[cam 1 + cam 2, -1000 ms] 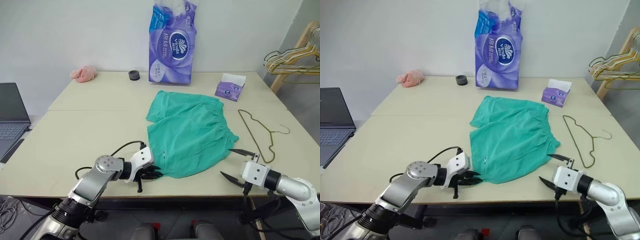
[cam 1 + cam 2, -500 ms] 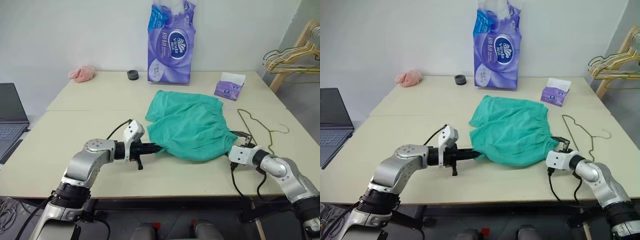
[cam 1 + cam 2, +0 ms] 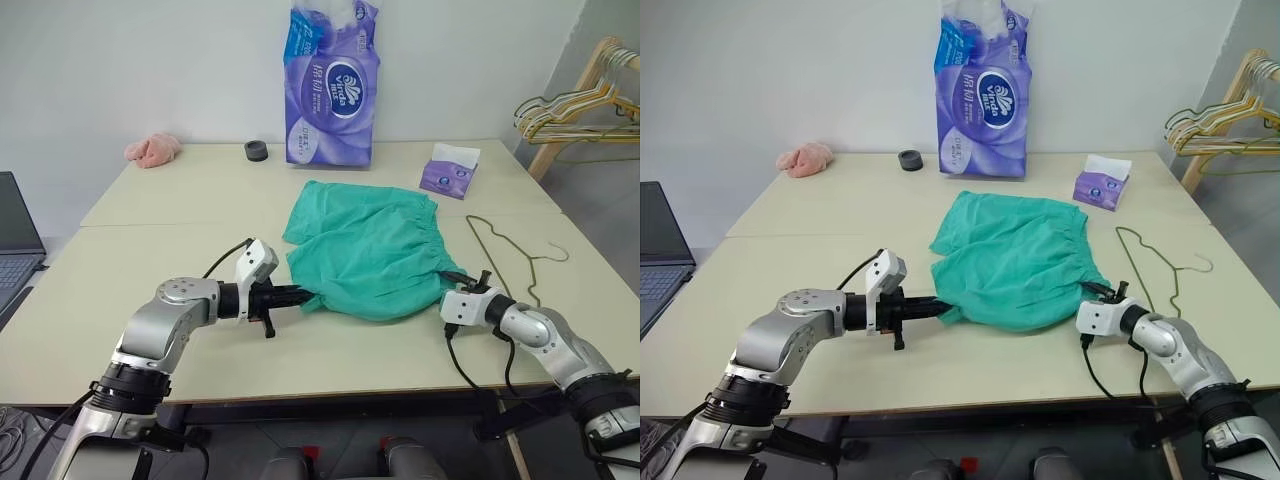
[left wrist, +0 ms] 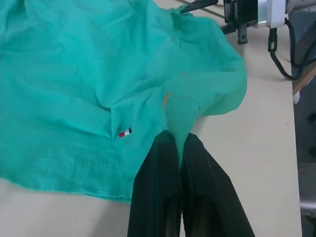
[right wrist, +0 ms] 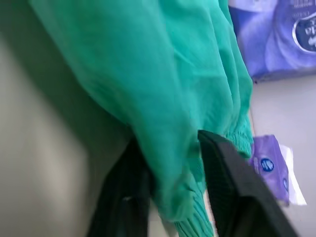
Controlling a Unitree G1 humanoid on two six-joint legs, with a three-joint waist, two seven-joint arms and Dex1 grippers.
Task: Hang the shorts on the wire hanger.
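Fabric is pinched hard between the left gripper [image 4: 181, 148]'s black fingers: its jaws are pressed together on a gathered fold at one lower corner of the shorts [image 3: 365, 250], close to the small white tag [image 4: 125, 132]. That pinch draws the cloth into a taut cone toward the arm, which suggests the corner is held so the garment can be lifted or spread rather than dragged flat.

At the opposite corner the right gripper [image 5: 173, 173] has its jaws around the elastic waistband edge, cloth bunched between the two fingers. They look to be closing on it; whether the grip is already firm I cannot tell, since a gap remains visible either side of the fold.

Between the two arms the shorts lie mostly on the bench [image 3: 180, 200], teal-green, slightly raised along the near edge where both arms pull. Holding two far-apart corners is likely meant to open the garment to its full width for threading.

Just beyond the right arm, apart from the cloth, the wire hanger [image 3: 500, 255] lies flat with its hook pointing away to the right. It is untouched, so hanging has not begun.

Farther back stand a purple tissue pack [image 3: 330, 85] and a small tissue box [image 3: 447, 170], well clear of the work.
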